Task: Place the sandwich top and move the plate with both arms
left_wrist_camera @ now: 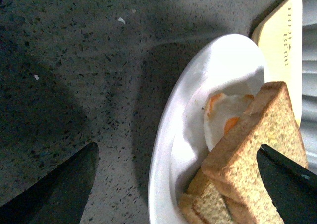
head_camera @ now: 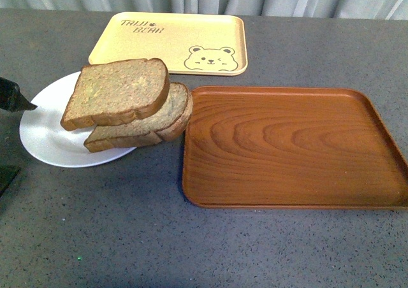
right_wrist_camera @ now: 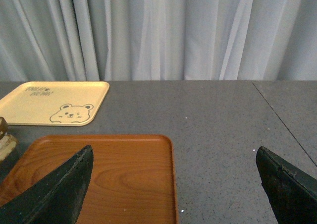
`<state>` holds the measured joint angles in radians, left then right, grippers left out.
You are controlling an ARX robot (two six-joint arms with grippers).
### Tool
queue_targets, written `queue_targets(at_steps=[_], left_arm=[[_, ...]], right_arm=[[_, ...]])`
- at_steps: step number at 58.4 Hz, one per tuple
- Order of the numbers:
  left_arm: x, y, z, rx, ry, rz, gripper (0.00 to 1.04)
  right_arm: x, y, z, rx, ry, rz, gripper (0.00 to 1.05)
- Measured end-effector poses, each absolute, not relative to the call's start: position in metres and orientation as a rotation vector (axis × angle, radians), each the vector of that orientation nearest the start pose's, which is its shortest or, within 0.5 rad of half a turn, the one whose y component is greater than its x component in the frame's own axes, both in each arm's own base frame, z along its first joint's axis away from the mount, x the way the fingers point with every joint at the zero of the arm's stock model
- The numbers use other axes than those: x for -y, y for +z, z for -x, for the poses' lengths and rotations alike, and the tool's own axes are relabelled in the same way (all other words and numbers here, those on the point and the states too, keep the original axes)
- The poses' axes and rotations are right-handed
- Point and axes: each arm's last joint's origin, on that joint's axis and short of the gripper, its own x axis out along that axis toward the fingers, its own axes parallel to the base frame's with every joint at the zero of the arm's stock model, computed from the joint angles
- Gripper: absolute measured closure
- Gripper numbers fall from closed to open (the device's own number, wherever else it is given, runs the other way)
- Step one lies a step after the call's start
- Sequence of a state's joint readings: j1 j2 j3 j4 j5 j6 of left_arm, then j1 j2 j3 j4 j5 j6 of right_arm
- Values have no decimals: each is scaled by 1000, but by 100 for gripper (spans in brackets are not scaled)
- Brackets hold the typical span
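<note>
Grey speckled worktop [head_camera: 127, 237] backed by a pale curtain [right_wrist_camera: 158, 30]. The plate [head_camera: 41, 132] sits toward the worktop's left edge, its right side close against the brown tray [head_camera: 287, 148]. The yellow tray [head_camera: 169, 39] lies at the far edge.

The sandwich top [head_camera: 118, 92] rests on the lower slice [head_camera: 159, 119], offset to the left. Its long axis runs roughly left to right, and the lower slice overhangs the plate toward the brown tray. Egg [left_wrist_camera: 220, 110] shows on the plate beneath.

The left gripper [left_wrist_camera: 178, 145] is at the plate's left rim with its jaws spread wide and holding nothing. One finger is over bare worktop and the other is at the plate's rim, so the plate lies directly to its right.

The right gripper [right_wrist_camera: 173, 149], likewise spread and empty, is back from the brown tray, well apart from the plate.

Judgement: the bread looks placed, and the left arm is nearer. The right arm must reach the crowded right rim.
</note>
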<state>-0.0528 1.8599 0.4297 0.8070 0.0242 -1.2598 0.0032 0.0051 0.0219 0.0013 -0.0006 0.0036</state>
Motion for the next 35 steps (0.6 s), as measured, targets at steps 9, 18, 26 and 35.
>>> queue_targets(at_steps=[9, 18, 26, 35], left_arm=[[13, 62, -273, -580, 351, 1256, 9], [15, 57, -275, -594, 337, 1274, 9], [16, 53, -279, -587, 331, 1294, 9], [19, 49, -284, -571, 305, 1318, 9]], right_arm=[[0, 171, -97, 18, 4, -4, 9], [0, 171, -97, 18, 4, -4, 9], [0, 171, -97, 18, 4, -4, 9], [0, 171, -97, 18, 4, -4, 9]])
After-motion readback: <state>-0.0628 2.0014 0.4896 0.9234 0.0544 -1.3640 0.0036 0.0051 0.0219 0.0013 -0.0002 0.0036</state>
